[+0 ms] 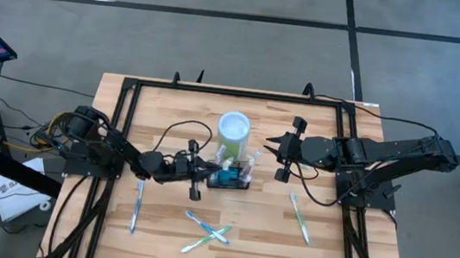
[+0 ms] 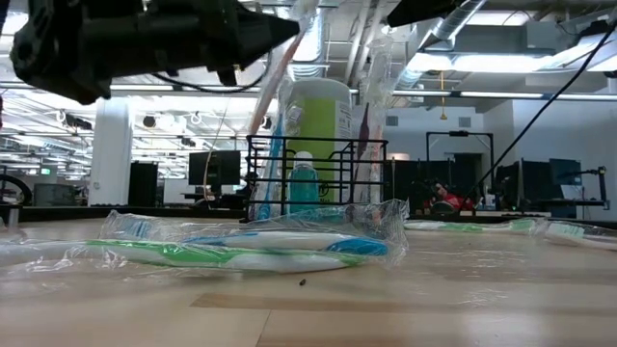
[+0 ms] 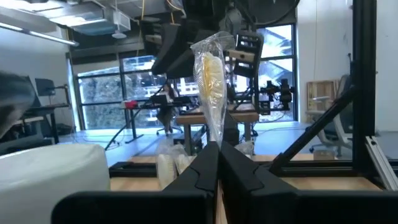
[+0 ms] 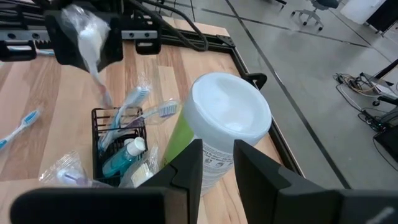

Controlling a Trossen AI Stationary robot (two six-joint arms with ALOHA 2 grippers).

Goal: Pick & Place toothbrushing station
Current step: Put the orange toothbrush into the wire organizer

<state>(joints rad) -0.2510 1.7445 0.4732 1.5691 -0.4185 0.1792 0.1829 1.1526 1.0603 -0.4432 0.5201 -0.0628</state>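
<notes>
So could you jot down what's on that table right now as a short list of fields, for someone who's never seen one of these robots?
Table: wooden top with a black frame
Caddy: black wire-mesh caddy mid-table, holding toothbrushes and a small teal bottle
Beside caddy: lime-green canister with white lid
Left gripper: jaws shut on a plastic-wrapped toothbrush, next to the caddy
Right gripper: jaws part open, holding nothing, near the canister
Loose items: wrapped toothbrushes lying flat on the table
</notes>
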